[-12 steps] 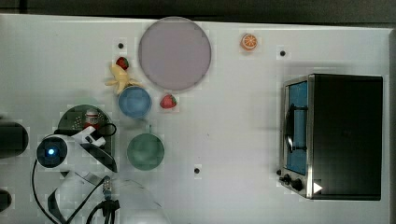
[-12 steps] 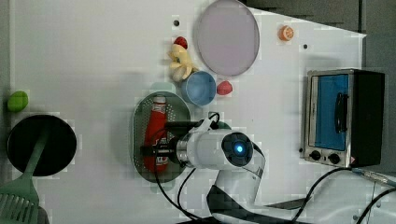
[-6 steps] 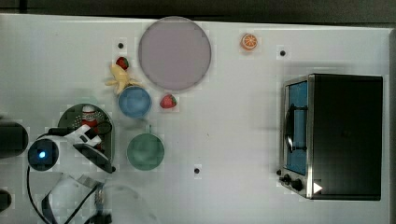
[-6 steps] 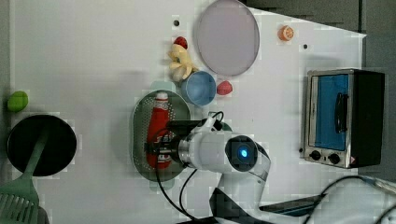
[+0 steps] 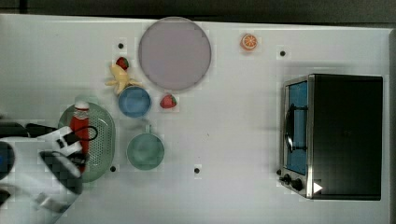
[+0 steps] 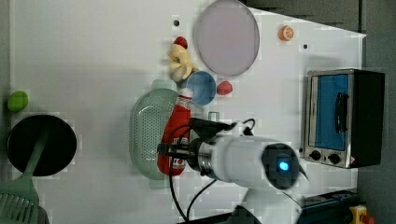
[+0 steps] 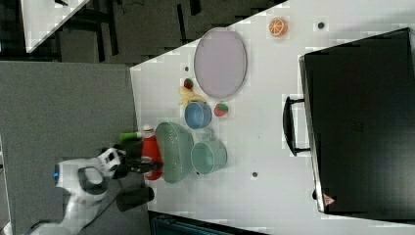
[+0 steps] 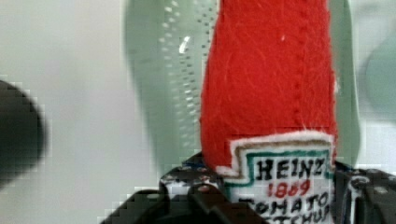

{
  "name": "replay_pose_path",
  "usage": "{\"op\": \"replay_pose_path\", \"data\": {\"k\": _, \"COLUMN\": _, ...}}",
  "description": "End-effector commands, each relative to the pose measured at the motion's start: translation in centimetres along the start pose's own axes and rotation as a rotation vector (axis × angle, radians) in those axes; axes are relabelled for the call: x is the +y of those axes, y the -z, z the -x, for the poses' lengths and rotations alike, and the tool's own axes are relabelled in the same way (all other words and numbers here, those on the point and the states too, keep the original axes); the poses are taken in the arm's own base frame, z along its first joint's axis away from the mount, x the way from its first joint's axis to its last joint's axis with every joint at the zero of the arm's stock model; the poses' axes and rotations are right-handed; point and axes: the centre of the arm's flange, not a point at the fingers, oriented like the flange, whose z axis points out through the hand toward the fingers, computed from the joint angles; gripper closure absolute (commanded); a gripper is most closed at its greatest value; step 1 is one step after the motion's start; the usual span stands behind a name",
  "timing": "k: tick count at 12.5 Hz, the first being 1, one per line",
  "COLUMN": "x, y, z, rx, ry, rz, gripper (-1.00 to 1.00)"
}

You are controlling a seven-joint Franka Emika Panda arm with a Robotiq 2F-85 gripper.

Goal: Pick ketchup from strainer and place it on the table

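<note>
The ketchup (image 6: 175,135), a red bottle with a white cap and a white label, tilts over the pale green strainer (image 6: 147,135), its cap end toward the blue bowl. My gripper (image 6: 175,151) is shut on its label end. In the wrist view the ketchup (image 8: 271,84) stands between the dark fingers (image 8: 187,193) of the gripper (image 8: 275,200), with the strainer (image 8: 173,70) behind it. The top view has the ketchup (image 5: 80,127) over the strainer (image 5: 100,140) near the top view's left edge of the white table (image 5: 233,116), with the gripper (image 5: 74,144) on it.
A green cup (image 5: 145,150) and a blue bowl (image 5: 134,101) sit right beside the strainer. Beyond them are a strawberry (image 5: 168,101), a banana (image 5: 120,80), a lilac plate (image 5: 174,52) and an orange slice (image 5: 249,41). A toaster oven (image 5: 336,135) fills the top view's right.
The jaws have closed on the ketchup. The arm has shifted toward the top view's left, and the bottle now tilts instead of lying flat in the strainer.
</note>
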Motion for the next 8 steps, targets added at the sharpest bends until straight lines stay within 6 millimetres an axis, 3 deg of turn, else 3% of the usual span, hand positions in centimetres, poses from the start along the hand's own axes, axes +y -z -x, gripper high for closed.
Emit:
{"op": "replay_pose_path", "data": {"k": 1, "x": -0.9, "y": 6.3, "z": -1.8, "rx": 0.036, "ry": -0.11, "rz": -0.048, "gripper": -0.19}}
{"op": "replay_pose_path", "data": {"k": 5, "x": 1.9, "y": 12.7, "z": -7.4, "rx": 0.042, "ry": -0.125, "rz": 0.005, "gripper": -0.19}}
{"op": "replay_pose_path", "data": {"k": 8, "x": 7.0, "y": 15.8, "z": -12.6, "rx": 0.018, "ry": -0.131, "rz": 0.054, "gripper": -0.19}}
